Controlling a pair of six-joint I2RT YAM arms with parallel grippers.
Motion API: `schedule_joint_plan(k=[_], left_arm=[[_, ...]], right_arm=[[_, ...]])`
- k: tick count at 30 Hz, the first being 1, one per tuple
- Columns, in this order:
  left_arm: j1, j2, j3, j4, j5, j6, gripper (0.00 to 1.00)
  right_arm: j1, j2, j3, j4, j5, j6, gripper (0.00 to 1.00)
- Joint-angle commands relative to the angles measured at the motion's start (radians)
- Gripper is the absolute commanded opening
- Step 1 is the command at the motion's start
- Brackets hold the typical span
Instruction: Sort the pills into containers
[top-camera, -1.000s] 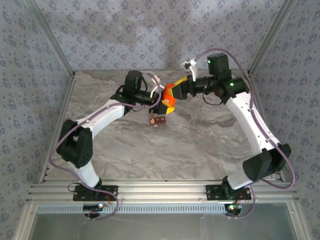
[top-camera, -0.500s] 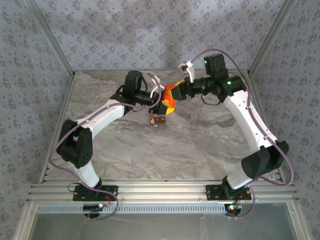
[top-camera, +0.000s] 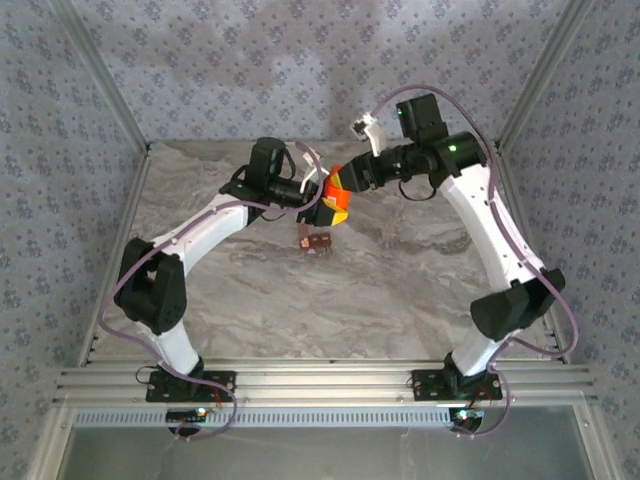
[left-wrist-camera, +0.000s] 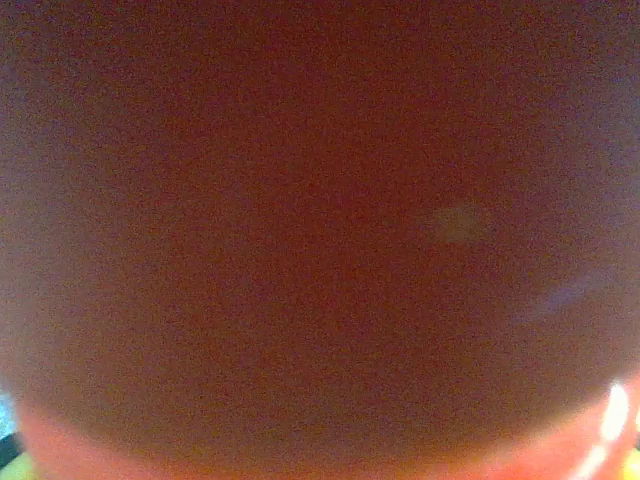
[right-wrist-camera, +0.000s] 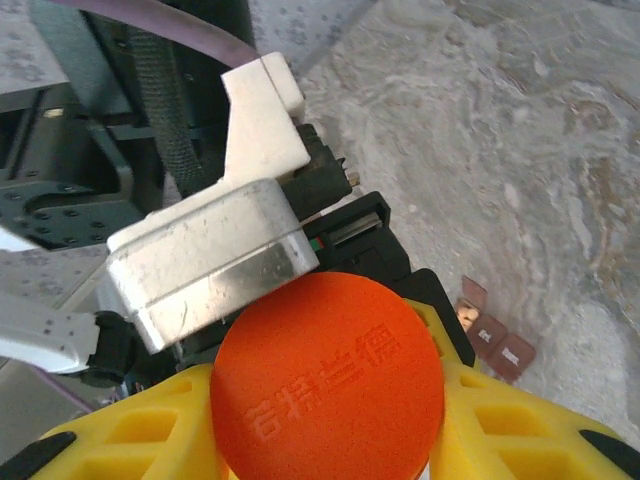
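Note:
My left gripper (top-camera: 329, 209) is shut on the bright orange bottle (top-camera: 338, 197) and holds it above the table's back middle. Its wrist view is a red-orange blur of the bottle (left-wrist-camera: 320, 240) up close. My right gripper (top-camera: 343, 185) meets the bottle from the right. Its yellow fingers (right-wrist-camera: 520, 420) press both sides of the round orange cap (right-wrist-camera: 327, 385), which has embossed characters. The containers (top-camera: 315, 243), a dark reddish-brown strip of joined compartments (right-wrist-camera: 495, 335), lie on the table just below. A pale spot shows in the end compartment. Pills are hidden.
The marbled table (top-camera: 380, 280) spreads wide in front of the containers. Patterned walls and metal posts close in the back and sides. The left arm's white wrist camera housing (right-wrist-camera: 210, 250) sits right behind the cap.
The right gripper has turned at the bottle's cap and its jaws have closed in on it. The left arm and the containers have stayed put.

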Motion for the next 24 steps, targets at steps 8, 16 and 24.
schedule_joint_plan(k=[8,16,24], left_arm=[[-0.011,0.013,0.029,0.067,-0.054,-0.002,0.0],[-0.001,0.01,0.008,0.126,-0.063,-0.049,0.0],[0.008,0.006,0.005,0.126,-0.058,-0.044,0.0]], right_arm=[[0.116,0.068,-0.048,-0.046,0.272,0.21,0.31],[0.144,-0.008,-0.182,0.139,0.213,0.294,0.42],[0.041,-0.126,-0.247,0.16,-0.026,0.08,0.83]])
